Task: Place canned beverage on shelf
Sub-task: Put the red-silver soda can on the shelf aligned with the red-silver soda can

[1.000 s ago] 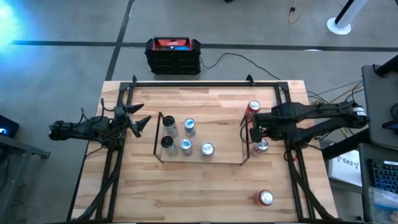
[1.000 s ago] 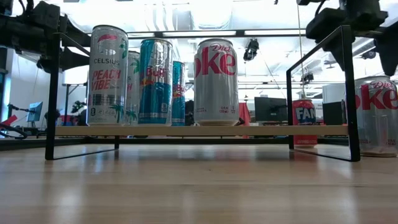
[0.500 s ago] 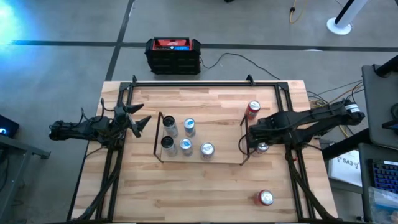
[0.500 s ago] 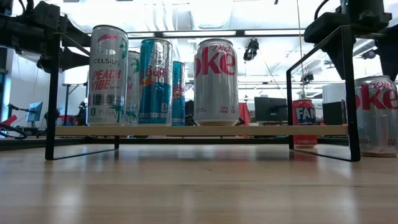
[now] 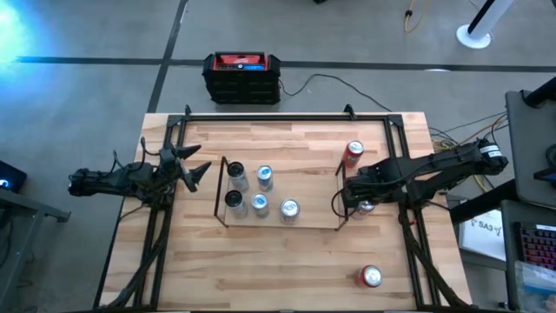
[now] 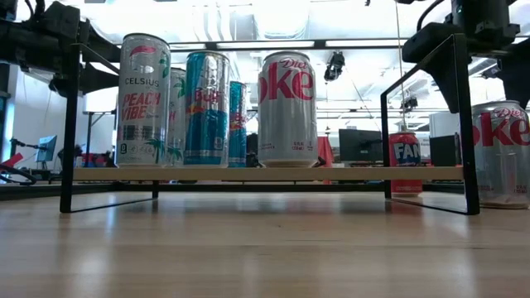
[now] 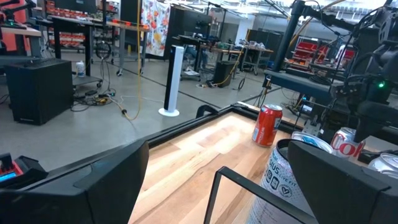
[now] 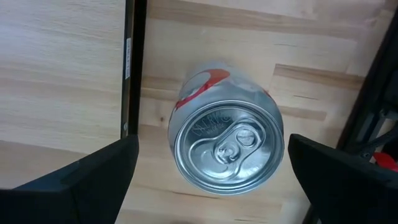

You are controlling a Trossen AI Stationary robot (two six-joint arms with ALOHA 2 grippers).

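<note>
Directly beneath my right gripper (image 8: 211, 186), its fingers spread wide and empty, stood the Diet Coke can (image 8: 227, 149) on the table just outside the shelf (image 5: 334, 228), so I judged descent and grasp came next, while my left gripper (image 5: 193, 169) waited open.

Right claw (image 5: 352, 198) hides most of the Diet Coke can (image 5: 367, 206) — label cut off.
</note>
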